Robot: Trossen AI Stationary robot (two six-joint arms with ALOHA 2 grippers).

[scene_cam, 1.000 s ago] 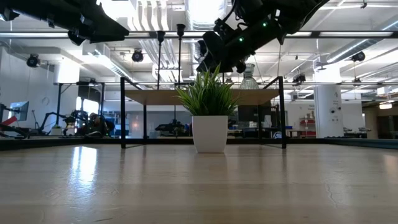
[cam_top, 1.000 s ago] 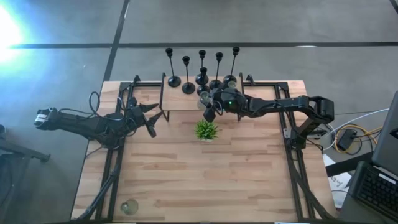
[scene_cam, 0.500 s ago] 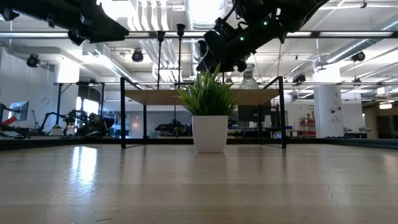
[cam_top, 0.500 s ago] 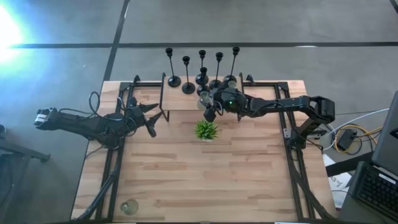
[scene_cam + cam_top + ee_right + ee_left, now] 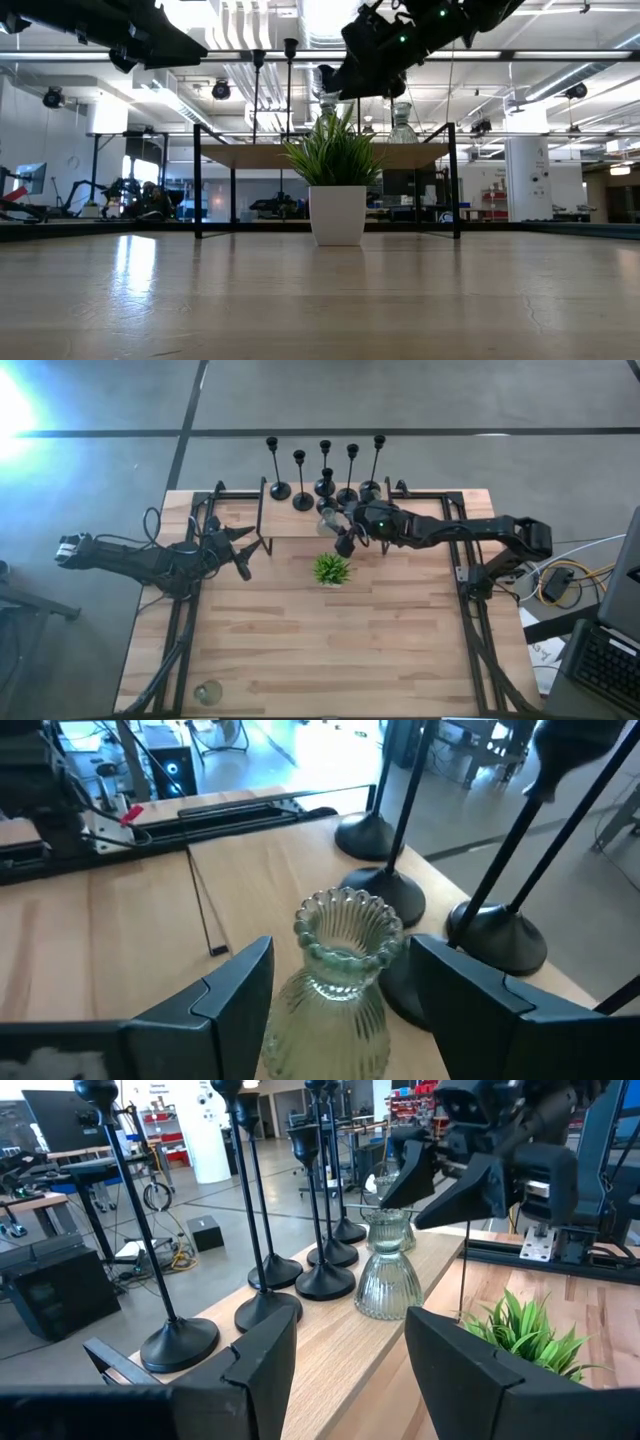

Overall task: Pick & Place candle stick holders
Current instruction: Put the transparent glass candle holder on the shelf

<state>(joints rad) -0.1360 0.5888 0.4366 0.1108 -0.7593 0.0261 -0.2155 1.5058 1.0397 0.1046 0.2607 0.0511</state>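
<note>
Right gripper: the right gripper (image 5: 340, 1010), fingers spread, straddles the neck of a ribbed glass candle holder (image 5: 335, 985) at bottom centre of the right wrist view; nothing is clasped any more.
Step in hand: judged to be the release of and retreat from that glass holder, just set down on the shelf; the jaws look best kept open until clear of the narrow neck and the flared rim.
Close hazards: two black candlestick bases (image 5: 495, 935) sit just beside the glass, right of centre; a straight-up lift would likely avoid knocking their stems.
Shelf edge: in the high view the holders crowd a raised wooden shelf (image 5: 290, 520) at upper centre, with the potted plant (image 5: 331, 569) just below it.
Open room: the bare table (image 5: 330, 650) fills the lower half; one glass holder (image 5: 207, 692) lies at lower left.
Left gripper: the left gripper (image 5: 240, 555), fingers apart and empty, waits left of the shelf.
</note>
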